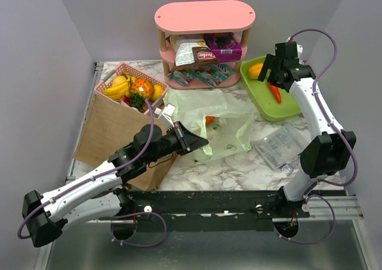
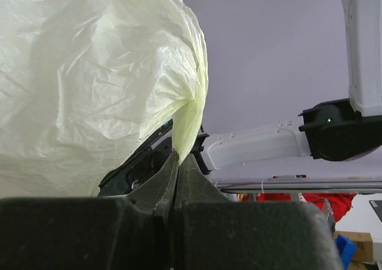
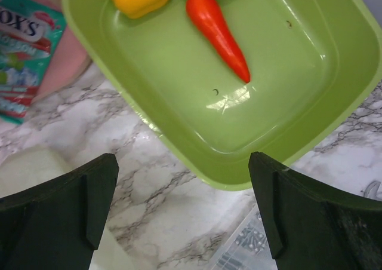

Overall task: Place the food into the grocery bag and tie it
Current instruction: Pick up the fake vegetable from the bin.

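Clenched left fingers (image 2: 152, 189) pinch a grocery bag (image 2: 89, 79) fold above them; right fingers (image 3: 65, 204) spread wide, carrot (image 3: 218, 34) beyond their tips.

Robot lab test cell, dressed as a mock grocery counter — plain grey partition walls (image 1: 42, 73) box in a marble-print tabletop (image 1: 239, 168), with two robot arms (image 1: 89, 186) bolted to a black rail (image 1: 209, 198) at its near edge. Staged props: pink shelf (image 1: 205, 16) of snack packs (image 1: 203, 56), fruit basket (image 1: 100, 89), green tray (image 1: 286, 106), brown paper bag (image 1: 110, 132). The left wrist view catches cardboard boxes (image 2: 358, 240) in the background — storage clutter.
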You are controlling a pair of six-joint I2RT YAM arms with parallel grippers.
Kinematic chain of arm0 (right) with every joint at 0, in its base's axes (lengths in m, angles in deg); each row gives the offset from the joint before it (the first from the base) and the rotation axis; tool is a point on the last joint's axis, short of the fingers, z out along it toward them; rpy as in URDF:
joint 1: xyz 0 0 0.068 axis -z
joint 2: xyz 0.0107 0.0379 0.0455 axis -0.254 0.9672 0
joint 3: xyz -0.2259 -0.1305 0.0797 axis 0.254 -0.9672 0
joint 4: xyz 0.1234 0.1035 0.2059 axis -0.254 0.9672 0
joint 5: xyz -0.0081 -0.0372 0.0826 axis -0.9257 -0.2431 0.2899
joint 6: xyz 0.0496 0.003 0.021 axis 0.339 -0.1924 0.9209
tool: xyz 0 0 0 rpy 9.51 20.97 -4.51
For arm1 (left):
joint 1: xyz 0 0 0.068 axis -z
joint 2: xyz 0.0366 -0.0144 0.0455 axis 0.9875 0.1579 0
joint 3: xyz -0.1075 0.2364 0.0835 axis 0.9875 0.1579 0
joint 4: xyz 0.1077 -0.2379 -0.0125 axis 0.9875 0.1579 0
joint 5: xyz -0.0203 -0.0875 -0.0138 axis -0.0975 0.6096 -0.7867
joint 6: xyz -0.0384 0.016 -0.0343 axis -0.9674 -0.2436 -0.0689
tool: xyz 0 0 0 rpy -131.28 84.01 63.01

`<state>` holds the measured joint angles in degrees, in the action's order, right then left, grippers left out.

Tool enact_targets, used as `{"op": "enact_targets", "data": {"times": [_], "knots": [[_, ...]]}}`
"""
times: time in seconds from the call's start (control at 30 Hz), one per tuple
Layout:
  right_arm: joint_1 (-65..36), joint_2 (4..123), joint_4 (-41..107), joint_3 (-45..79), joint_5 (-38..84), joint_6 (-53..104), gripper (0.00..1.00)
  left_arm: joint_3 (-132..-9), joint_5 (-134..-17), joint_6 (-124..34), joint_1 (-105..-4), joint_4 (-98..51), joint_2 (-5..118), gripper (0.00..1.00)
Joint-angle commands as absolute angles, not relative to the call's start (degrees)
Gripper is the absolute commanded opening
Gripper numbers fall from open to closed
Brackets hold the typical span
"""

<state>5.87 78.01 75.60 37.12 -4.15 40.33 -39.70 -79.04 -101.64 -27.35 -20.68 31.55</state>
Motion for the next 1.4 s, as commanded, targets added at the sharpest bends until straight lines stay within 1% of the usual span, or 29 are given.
{"op": "enact_targets", "data": {"times": [0.0, 0.2, 0.43, 0.6, 0.9, 1.13, 1.37], "knots": [[10.2, 81.6, 74.9, 39.1, -2.0, 39.8, 1.00, -38.8, -80.2, -101.4, -27.9, -19.9, 31.1, 0.00], [14.3, 86.4, 72.8, 38.1, 0.1, 40.2, 1.00, -38.4, -79.8, -101.4, -28.1, -19.7, 30.9, 0.00], [18.5, 94.9, 70.3, 39.1, 2.4, 40.5, 1.00, -38.4, -79.0, -101.4, -28.4, -20.2, 31.9, 0.00], [20.2, 100.7, 69.7, 41.8, 4.9, 40.6, 1.00, -38.3, -78.7, -101.5, -28.4, -20.2, 32.4, 0.00], [20.7, 108.4, 69.7, 49.2, 4.1, 38.9, 1.00, -38.0, -78.3, -101.8, -28.9, -20.7, 33.6, 0.00], [20.9, 113.2, 69.7, 53.3, 8.0, 39.8, 0.91, -38.2, -77.1, -102.1, -29.2, -21.1, 34.8, 0.00], [20.8, 115.7, 69.8, 55.1, 9.9, 39.7, 0.79, -37.8, -76.3, -102.7, -29.3, -21.2, 35.5, 0.00]]}}
